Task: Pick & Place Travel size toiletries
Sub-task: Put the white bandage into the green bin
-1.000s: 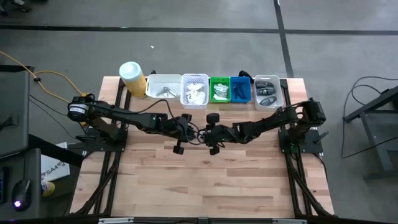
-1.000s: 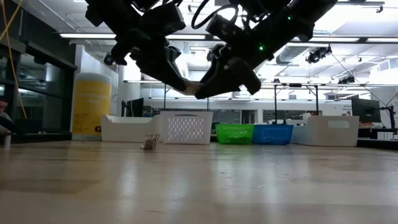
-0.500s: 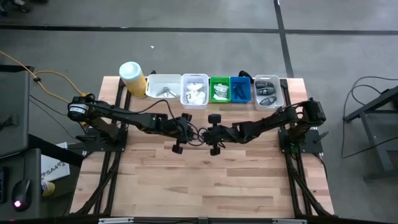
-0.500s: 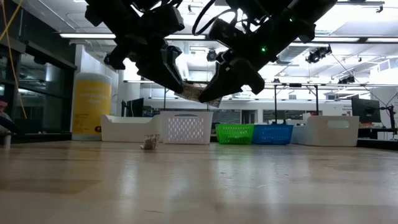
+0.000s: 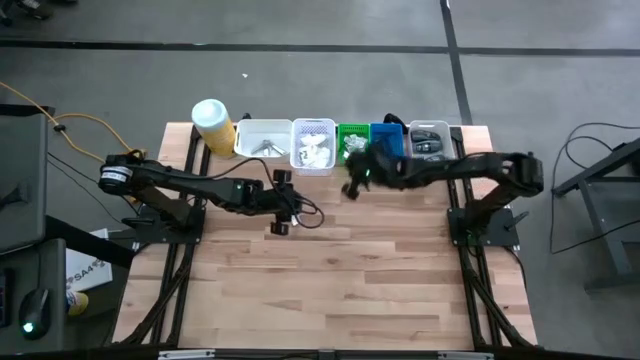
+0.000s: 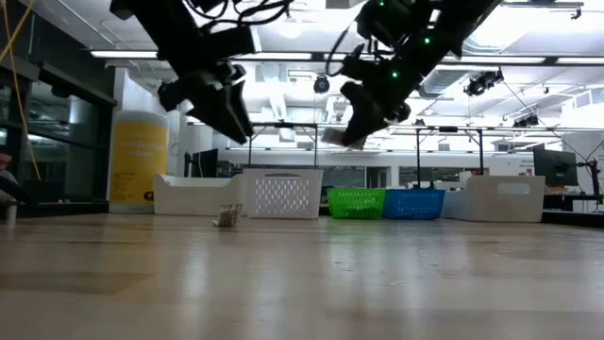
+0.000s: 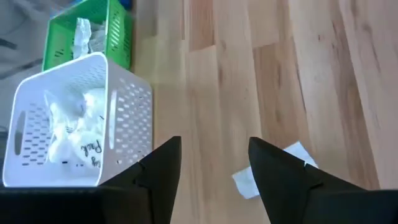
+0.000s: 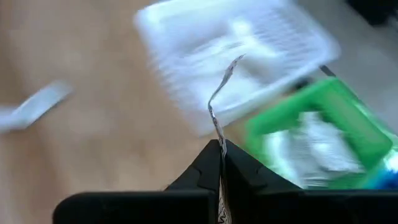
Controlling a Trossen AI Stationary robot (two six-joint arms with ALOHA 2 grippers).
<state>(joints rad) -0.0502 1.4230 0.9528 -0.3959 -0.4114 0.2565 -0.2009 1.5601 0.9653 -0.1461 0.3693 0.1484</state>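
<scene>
My right gripper point(image 8: 219, 146) is shut on a thin clear sachet point(image 8: 217, 106), one of the travel size toiletries. It hangs high over the table in front of the green bin point(image 5: 352, 143) and beside the white perforated bin point(image 5: 313, 147). My left gripper point(image 7: 214, 162) stands open and empty above mid-table point(image 5: 280, 202). Below it, another white sachet point(image 7: 244, 182) lies flat on the wood; it also shows in the low view point(image 6: 227, 215). My right gripper pinches the sachet's lower end point(image 8: 219, 138) between its two fingers. The sachet shows edge-on and sticks out past the fingertips, slightly bent. It is lifted clear of the table and the bins point(image 6: 333, 138).
A row of bins stands along the far edge: a white bin point(image 5: 262, 140), the perforated one, the green one, a blue one point(image 5: 387, 143) and a white bin point(image 5: 432, 147) with dark items. A yellow canister point(image 5: 213, 123) stands at the far left. Bare wood lies toward the near edge.
The two grippers met over mid-table with the sachet between them. My right gripper shut on it and my left gripper opened and let go. The right gripper then carried the sachet up and toward the far edge, to the green bin. The left drew back toward the table's left.
</scene>
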